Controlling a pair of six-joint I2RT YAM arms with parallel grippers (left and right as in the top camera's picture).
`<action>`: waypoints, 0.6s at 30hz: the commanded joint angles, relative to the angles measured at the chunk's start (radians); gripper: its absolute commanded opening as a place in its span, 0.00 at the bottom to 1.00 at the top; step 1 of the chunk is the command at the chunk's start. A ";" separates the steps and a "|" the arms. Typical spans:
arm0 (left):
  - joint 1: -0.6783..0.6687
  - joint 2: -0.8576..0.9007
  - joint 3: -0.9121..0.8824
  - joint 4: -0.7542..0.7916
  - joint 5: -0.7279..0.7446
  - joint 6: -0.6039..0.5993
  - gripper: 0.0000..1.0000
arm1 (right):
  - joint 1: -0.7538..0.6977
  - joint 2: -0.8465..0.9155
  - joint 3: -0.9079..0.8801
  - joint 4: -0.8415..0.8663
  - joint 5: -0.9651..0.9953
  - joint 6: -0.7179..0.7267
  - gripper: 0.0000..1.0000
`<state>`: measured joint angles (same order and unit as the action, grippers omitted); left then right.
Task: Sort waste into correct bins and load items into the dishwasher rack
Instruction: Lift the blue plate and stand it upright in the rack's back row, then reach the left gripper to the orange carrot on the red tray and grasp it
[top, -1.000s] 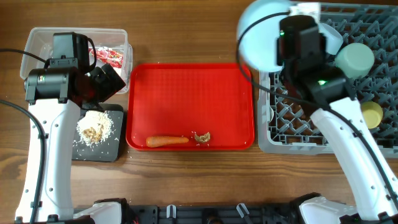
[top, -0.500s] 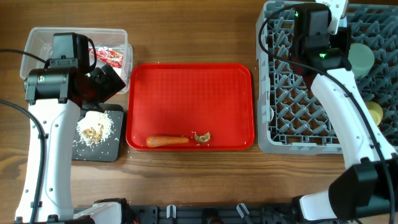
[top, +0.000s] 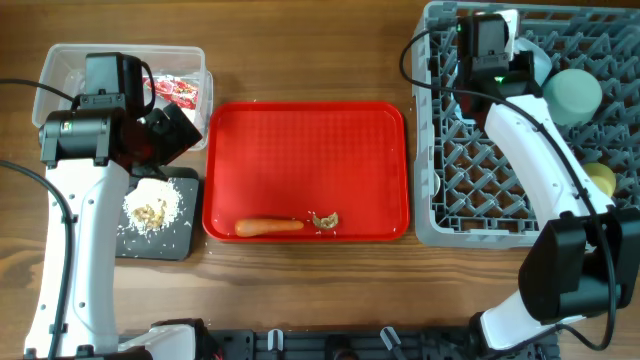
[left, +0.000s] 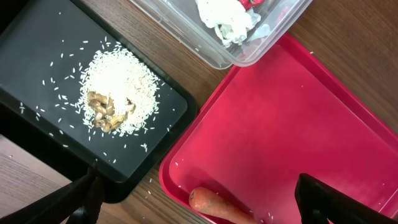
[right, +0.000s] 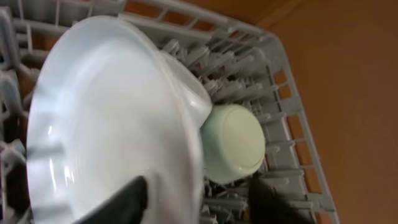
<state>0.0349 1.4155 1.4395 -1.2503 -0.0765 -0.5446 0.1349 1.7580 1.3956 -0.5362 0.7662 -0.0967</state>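
Note:
The light blue plate (right: 106, 124) stands on edge among the pegs of the grey dishwasher rack (top: 500, 200) at its far side; only a sliver of the plate (top: 536, 62) shows from overhead. My right gripper (right: 198, 190) straddles its rim, open, with a gap on the right finger's side. A pale green round dish (right: 233, 143) sits upside down just to its right. My left gripper (left: 202, 196) hangs open over the black tray. Rice (left: 118, 93) with a brown scrap lies in the black tray (left: 37, 62).
The clear tub (top: 60, 70) at the far left holds the red wrapper (top: 175, 92) and a white tissue (left: 227, 18). On the red tray (top: 310, 150) lie the carrot (top: 268, 227) and a food scrap (top: 324, 219). A yellow cup (top: 598, 182) sits at the rack's right side.
My right arm swung the plate from above the red tray's far right corner into the rack, stood it on edge, and its jaws have parted. The left arm has not moved.

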 joint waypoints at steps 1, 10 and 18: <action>0.007 0.006 0.004 0.002 0.008 -0.014 1.00 | 0.006 -0.062 -0.002 -0.056 -0.057 0.021 0.69; 0.006 0.006 0.004 0.001 0.024 -0.013 1.00 | 0.006 -0.362 -0.002 -0.193 -0.963 0.077 0.75; -0.042 0.006 -0.086 -0.004 0.161 -0.037 1.00 | 0.006 -0.336 -0.003 -0.496 -1.022 0.070 0.84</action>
<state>0.0284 1.4155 1.4120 -1.2491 -0.0040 -0.5449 0.1364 1.4132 1.3956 -0.9916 -0.2249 -0.0368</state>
